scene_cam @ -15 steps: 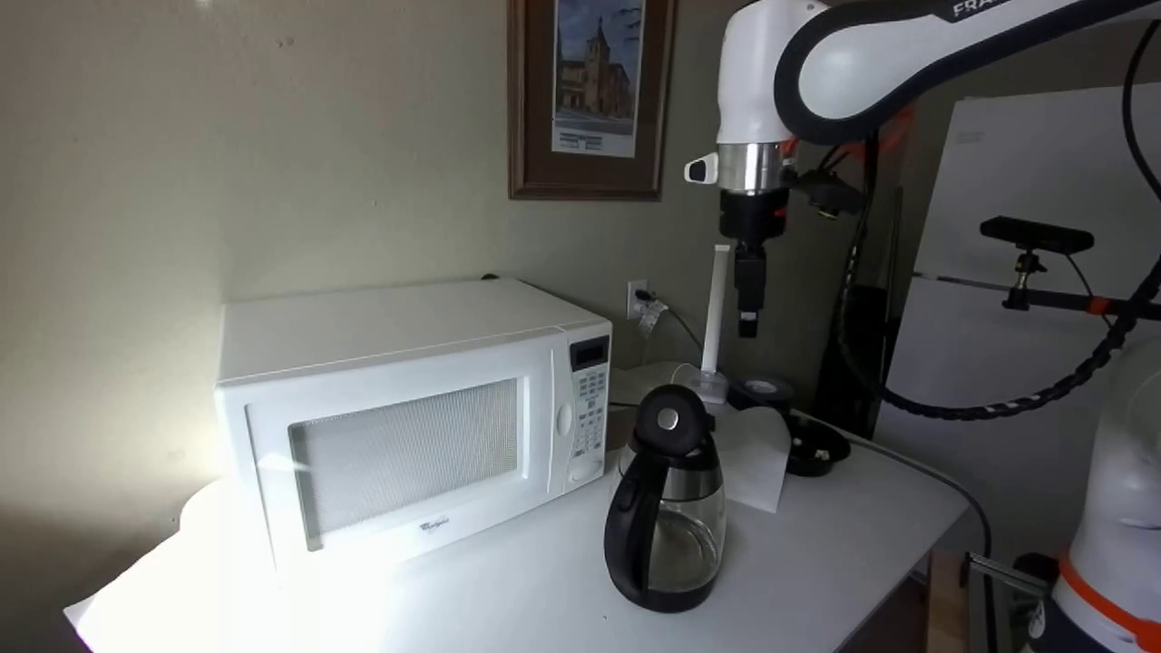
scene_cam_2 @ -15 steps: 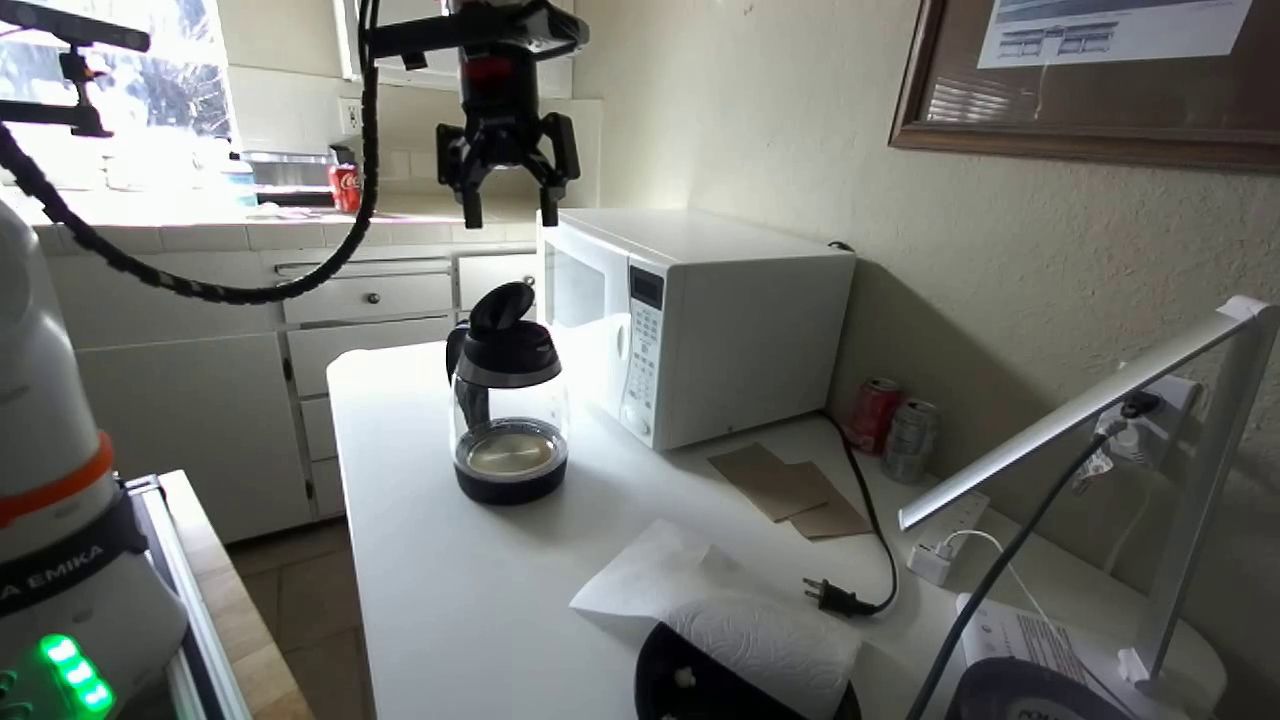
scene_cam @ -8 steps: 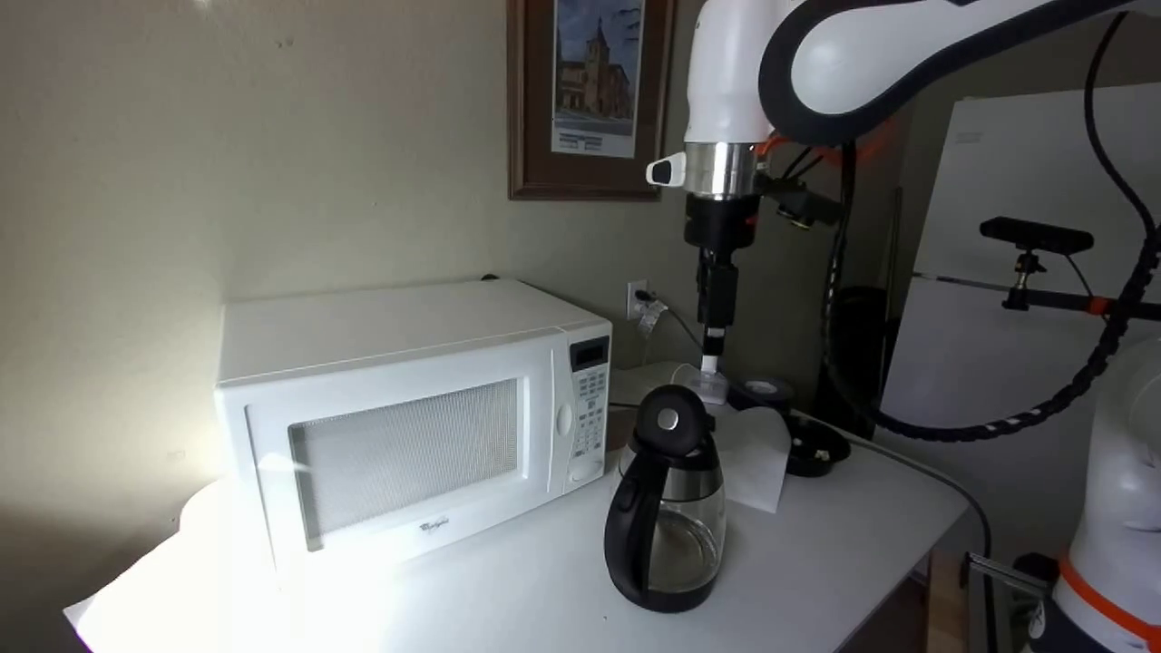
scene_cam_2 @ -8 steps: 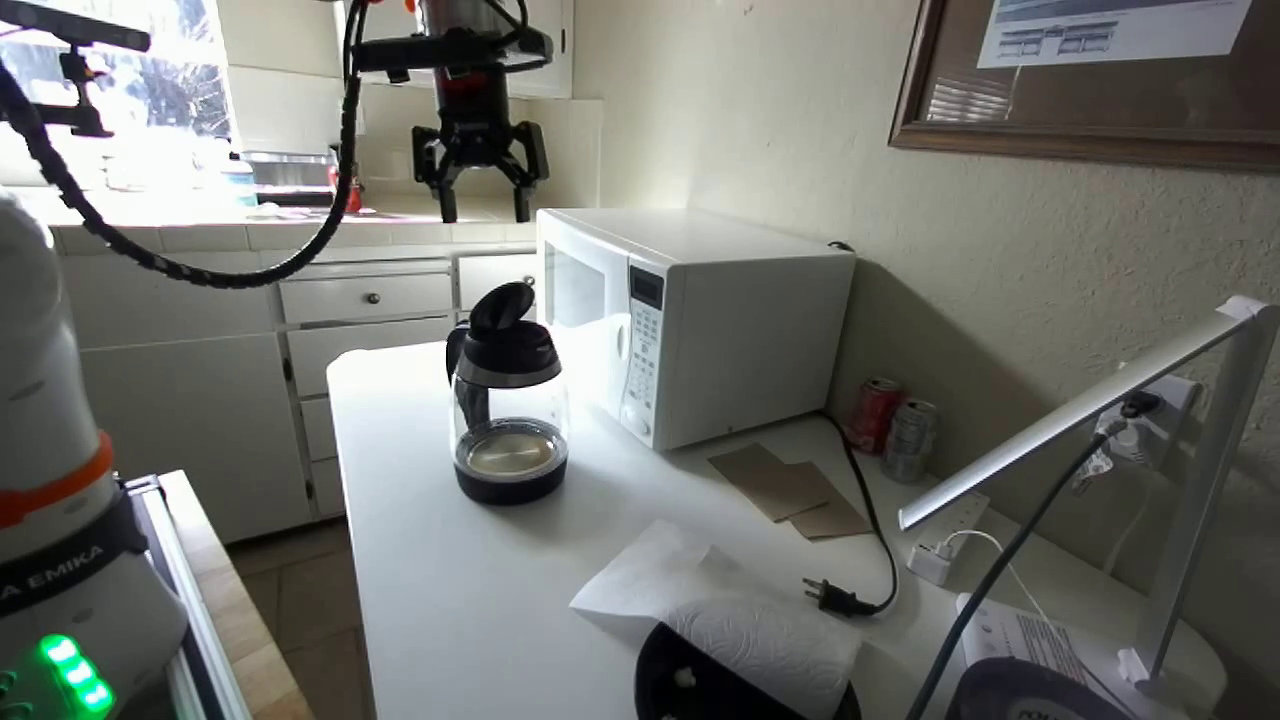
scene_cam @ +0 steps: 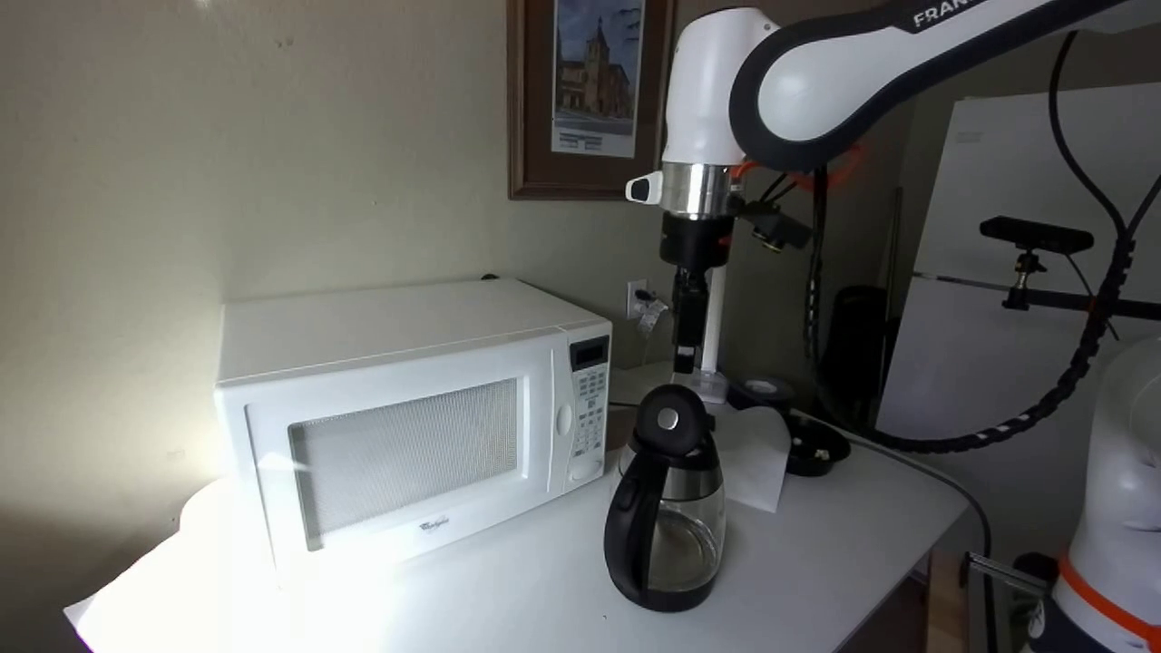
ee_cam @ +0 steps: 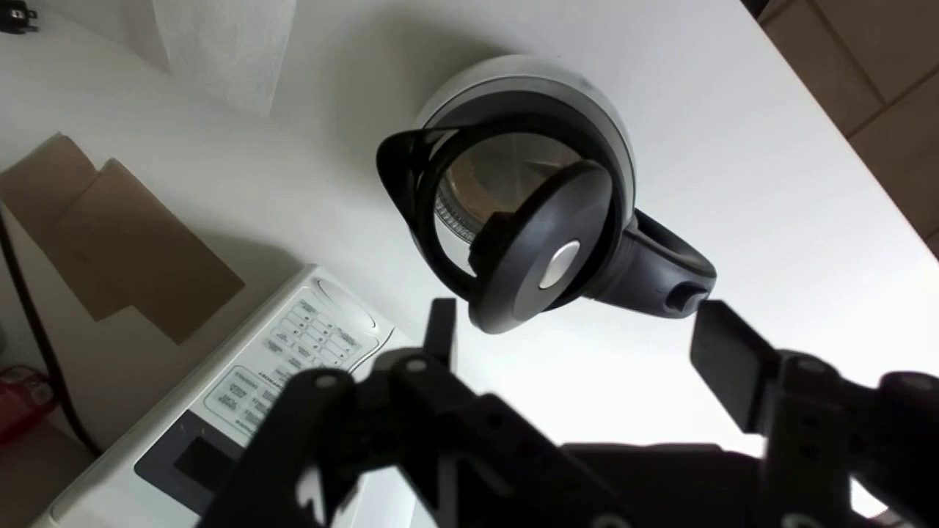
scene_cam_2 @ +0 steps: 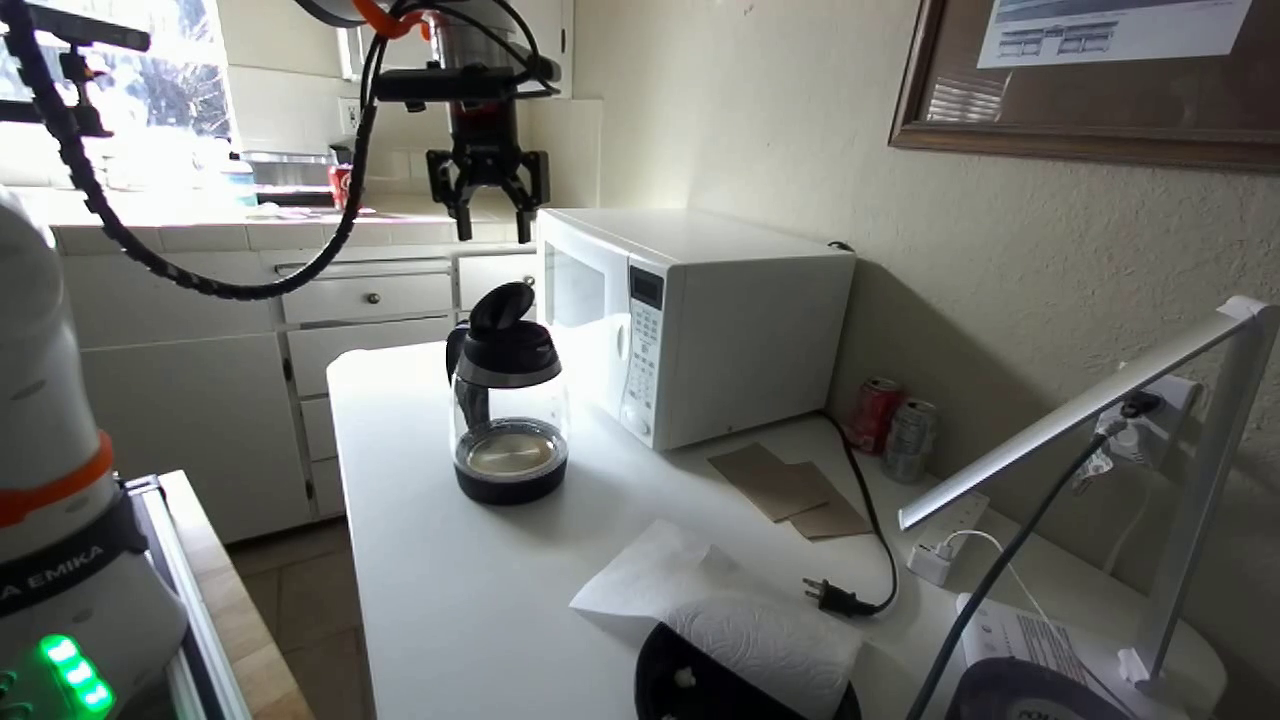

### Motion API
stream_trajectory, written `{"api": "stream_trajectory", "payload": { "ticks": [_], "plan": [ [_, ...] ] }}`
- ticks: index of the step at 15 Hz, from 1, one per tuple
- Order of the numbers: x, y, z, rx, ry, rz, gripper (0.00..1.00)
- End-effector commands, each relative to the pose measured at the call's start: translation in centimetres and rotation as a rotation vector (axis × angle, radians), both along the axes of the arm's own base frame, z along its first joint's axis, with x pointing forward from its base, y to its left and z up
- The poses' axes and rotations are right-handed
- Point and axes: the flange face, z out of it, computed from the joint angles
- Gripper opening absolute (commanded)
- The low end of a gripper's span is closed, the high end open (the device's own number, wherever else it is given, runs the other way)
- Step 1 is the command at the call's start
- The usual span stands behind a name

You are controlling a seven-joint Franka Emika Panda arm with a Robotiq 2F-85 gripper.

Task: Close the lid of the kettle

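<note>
The kettle (scene_cam: 685, 544) is a glass pot with a black base, collar and handle. It stands upright on the white table beside the microwave in both exterior views (scene_cam_2: 510, 350). Its round black lid (scene_cam: 669, 422), with a silver button, is tilted up on the handle side (scene_cam_2: 502, 305). In the wrist view, the lid (ee_cam: 554, 238) leans over the handle side, and the kettle's opening (ee_cam: 502, 172) shows. My gripper (scene_cam: 685, 358) is open and empty, pointing down above the kettle, apart from it (scene_cam_2: 494, 238). In the wrist view its fingertips (ee_cam: 579, 315) show below the lid and handle.
A white microwave (scene_cam: 408, 435) stands close beside the kettle. A paper towel roll (scene_cam_2: 765, 640), a black pan (scene_cam_2: 690, 680), cardboard pieces (scene_cam_2: 790, 490), a power cord, cans (scene_cam_2: 875, 412) and a lamp (scene_cam_2: 1090, 410) are farther along the table.
My gripper has moved sideways toward the kettle and come down lower over it. It stays open. The kettle and its raised lid have not moved.
</note>
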Motion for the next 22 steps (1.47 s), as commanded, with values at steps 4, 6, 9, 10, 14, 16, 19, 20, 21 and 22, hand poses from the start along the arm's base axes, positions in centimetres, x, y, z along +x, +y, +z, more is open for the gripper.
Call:
{"api": "stream_trajectory", "payload": {
  "ticks": [4, 6, 9, 10, 14, 16, 19, 20, 21, 22],
  "plan": [
    [1.1, 1.0, -1.7, 0.02, 0.048, -0.016, 0.28],
    [1.3, 0.9, -2.2, 0.014, 0.054, -0.023, 0.13],
    [1.8, 0.8, -2.8, 0.007, 0.053, -0.029, 0.0],
    [1.9, 0.8, -3.0, 0.005, 0.058, -0.031, 0.0],
    [2.2, 0.3, -4.0, -0.009, 0.069, -0.045, 0.0],
    [2.4, 0.1, -4.5, -0.028, 0.064, -0.05, 0.0],
    [2.7, -0.4, -5.2, -0.03, 0.059, -0.059, 0.0],
    [2.8, -0.7, -5.7, -0.043, 0.06, -0.067, 0.0],
    [2.9, -0.9, -6.0, -0.042, 0.058, -0.068, 0.0],
    [3.0, -1.2, -6.3, -0.049, 0.053, -0.069, 0.0]
  ]
}}
